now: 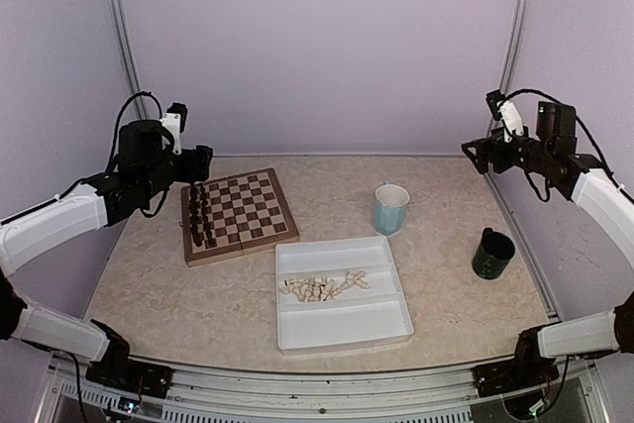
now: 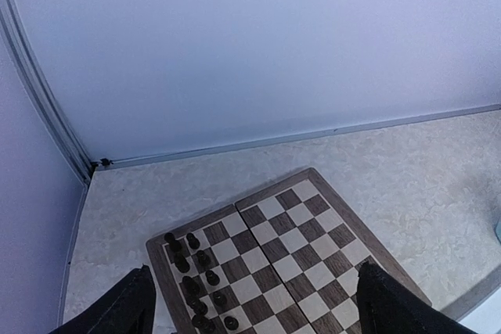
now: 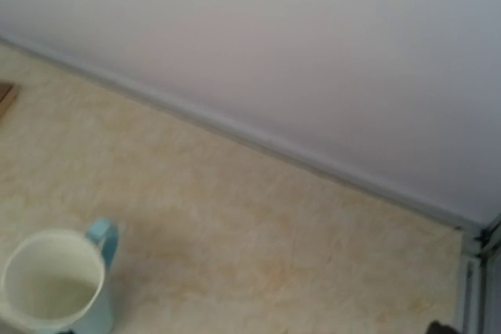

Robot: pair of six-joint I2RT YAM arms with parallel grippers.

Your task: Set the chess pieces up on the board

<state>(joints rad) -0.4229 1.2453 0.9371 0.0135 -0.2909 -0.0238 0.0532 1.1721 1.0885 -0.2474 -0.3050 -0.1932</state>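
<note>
The board (image 1: 239,215) lies flat on the left half of the surface (image 1: 446,294), skewed a little so that its right-hand corners sit farther back. Two files of dark pieces (image 1: 201,213) stand along its left edge. The light chess pieces (image 1: 325,286) are off the board, tipped in a loose heap inside the white tray (image 1: 342,344) just beside the board's near right corner. The heap's long axis runs left to right, and it lies near the middle of the tray. The left arm rises from the lower left, holding the left tool (image 1: 198,160) above the board's far left corner. The left wrist view shows its fingers (image 2: 117,310) wide apart with nothing between them, the board below. The right arm is raised at the far right with the right tool (image 1: 475,154) pointing left, and its fingers are wide apart. The right wrist and top views both look into the light blue mug (image 3: 55,283). Only the top view shows the dark mug (image 1: 492,253).
</note>
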